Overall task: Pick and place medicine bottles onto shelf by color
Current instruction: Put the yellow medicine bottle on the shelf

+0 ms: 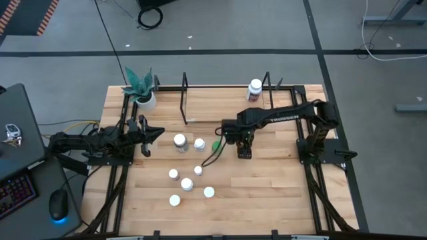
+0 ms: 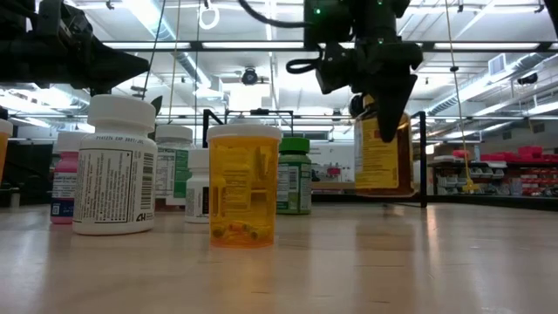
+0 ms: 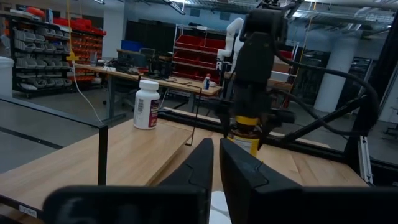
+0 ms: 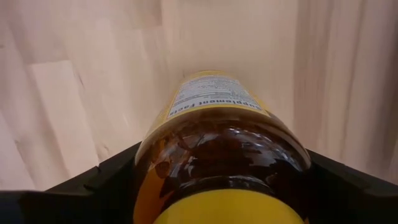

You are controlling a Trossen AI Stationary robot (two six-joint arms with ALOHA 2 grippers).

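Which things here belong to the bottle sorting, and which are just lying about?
Job:
- amber bottle with yellow cap, held in the right gripper
- white bottle on the shelf
- loose bottles mid-table, including an orange one

Lying about:
- potted plant
- keyboard and mouse

light: bright overhead strips — glare in low view | shadows: soft | focus: near tabletop point(image 2: 366, 279) blurred

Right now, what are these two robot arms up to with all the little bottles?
The right gripper holds a large amber bottle with a yellow cap, clamped between its fingers, lifted above the wooden table. The left gripper waits shut at the table's left side. One white bottle with a red label already stands on the light-wood shelf; several others remain mid-table.
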